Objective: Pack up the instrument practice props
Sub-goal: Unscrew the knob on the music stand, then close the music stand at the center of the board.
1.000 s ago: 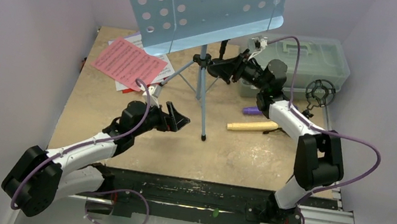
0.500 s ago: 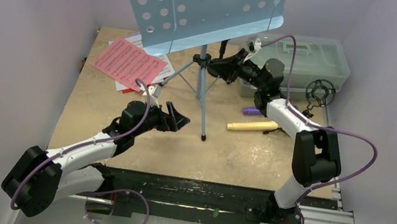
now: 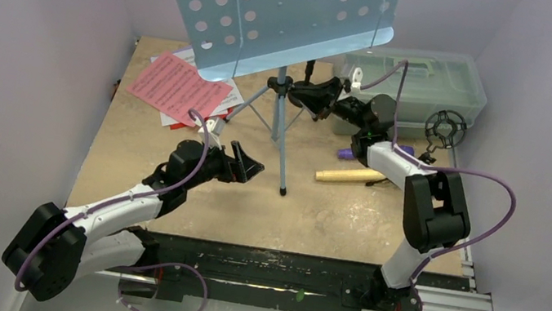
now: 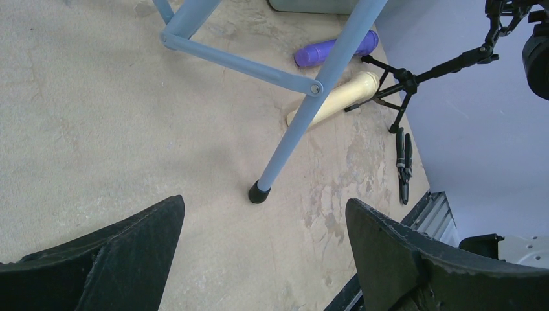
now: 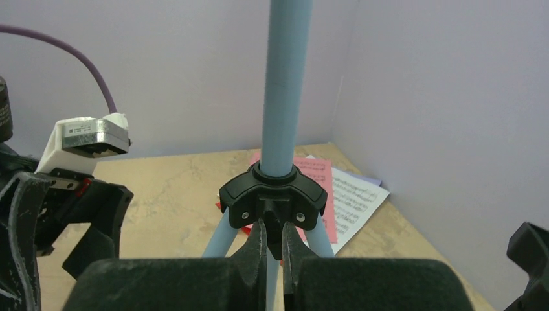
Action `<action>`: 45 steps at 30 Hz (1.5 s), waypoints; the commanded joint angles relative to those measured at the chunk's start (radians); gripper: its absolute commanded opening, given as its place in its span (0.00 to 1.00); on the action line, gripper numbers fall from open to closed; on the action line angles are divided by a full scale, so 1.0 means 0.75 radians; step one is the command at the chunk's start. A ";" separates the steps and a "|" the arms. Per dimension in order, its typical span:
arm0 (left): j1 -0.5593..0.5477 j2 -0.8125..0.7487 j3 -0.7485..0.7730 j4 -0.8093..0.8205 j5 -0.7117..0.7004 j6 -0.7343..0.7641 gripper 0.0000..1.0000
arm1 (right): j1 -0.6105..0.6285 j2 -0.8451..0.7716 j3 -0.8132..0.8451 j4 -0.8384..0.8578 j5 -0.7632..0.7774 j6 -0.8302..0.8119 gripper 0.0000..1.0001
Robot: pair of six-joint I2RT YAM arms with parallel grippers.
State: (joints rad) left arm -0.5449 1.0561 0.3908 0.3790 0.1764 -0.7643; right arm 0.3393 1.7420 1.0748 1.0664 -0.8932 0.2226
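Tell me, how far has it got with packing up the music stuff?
Nothing looks packed yet. The music stand stands upright; the music sheets, purple microphone and cream microphone lie on the table. In hand: the right gripper is shut on the stand's black hub, the left gripper open beside a leg. Left: folding the stand and putting everything away.

White arms (image 3: 112, 209), black joints (image 3: 434, 208), purple cables (image 5: 58, 43)
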 commanded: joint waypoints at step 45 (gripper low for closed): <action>-0.541 0.327 0.425 -0.133 -1.347 0.019 0.82 | -0.448 -0.879 -0.474 -1.143 -0.238 -0.616 0.71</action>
State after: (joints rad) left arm -0.9081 1.2278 0.5720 0.4740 -0.4946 -0.6411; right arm 0.0208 1.1297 0.7372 0.2245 -1.0248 -0.2752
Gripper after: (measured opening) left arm 0.825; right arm 0.703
